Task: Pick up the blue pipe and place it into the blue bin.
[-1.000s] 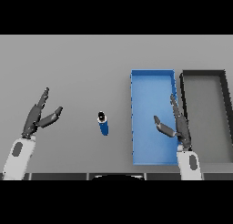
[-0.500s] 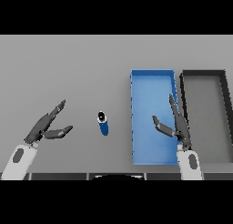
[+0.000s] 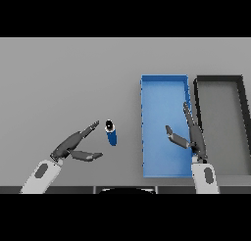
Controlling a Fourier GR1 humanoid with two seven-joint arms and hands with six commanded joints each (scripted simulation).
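We find the blue pipe standing free on the table, left of the blue bin, so it needs a side approach. Our left hand sits just beside it, fingers and thumb spread wide, holding nothing. Our right hand hovers over the bin, fingers straight, idle.
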